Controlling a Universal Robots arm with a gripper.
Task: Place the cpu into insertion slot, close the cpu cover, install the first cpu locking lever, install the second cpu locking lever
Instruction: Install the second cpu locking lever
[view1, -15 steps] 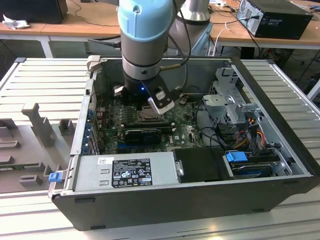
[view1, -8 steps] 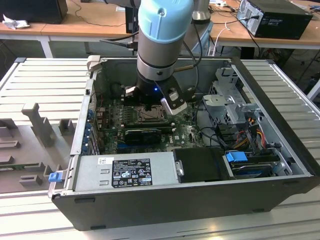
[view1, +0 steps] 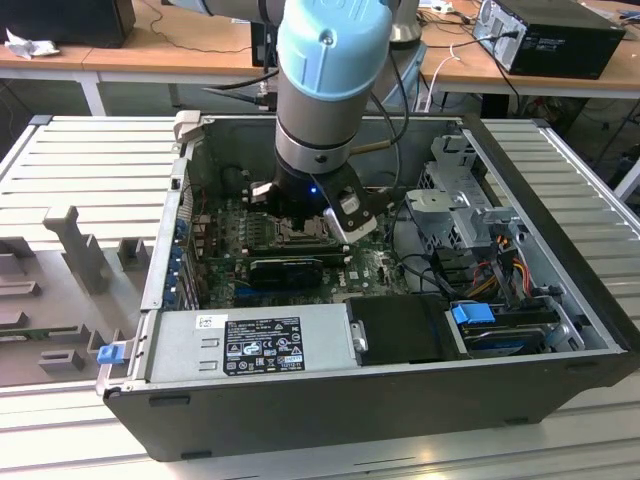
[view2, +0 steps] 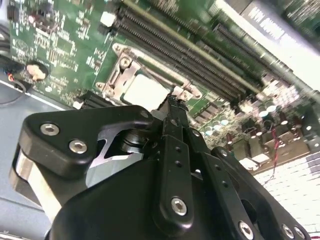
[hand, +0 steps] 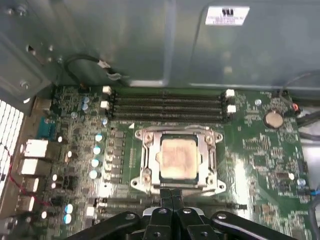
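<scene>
Fingers (hand: 171, 196) pressed together, no gap visible between the two tips in the first wrist view; they grip nothing. In the second wrist view the same closed tips (view2: 172, 102) sit right at the edge of the socket frame, touching or just short of it, cannot tell which. One cpu (hand: 176, 159), pale beige square, lies flat in the insertion slot (hand: 145, 155); it also shows in the second wrist view (view2: 144, 90) just beyond the fingertips. One cpu cover (hand: 176, 134), silvery frame plate, lies down over the socket with the chip showing through its central cutout. Locking levers too fine to tell apart along the frame edges. Green motherboard (hand: 260, 150) surrounds the socket. Four long black memory slots (hand: 167, 102) run side by side just beside the socket, all seemingly unfilled. One round coin battery (hand: 273, 119) sits on the board, well off from the socket. In the exterior view, one arm (view1: 325, 70) with a pale blue joint cap reaches straight down into the open computer case (view1: 560, 200), its black gripper over the socket (view1: 297, 232). One black card (view1: 287, 270) lies just beside the socket. One grey power supply (view1: 250, 345) with a label lines the case's near wall. The case rests on a ribbed grey surface (view1: 90, 160).
</scene>
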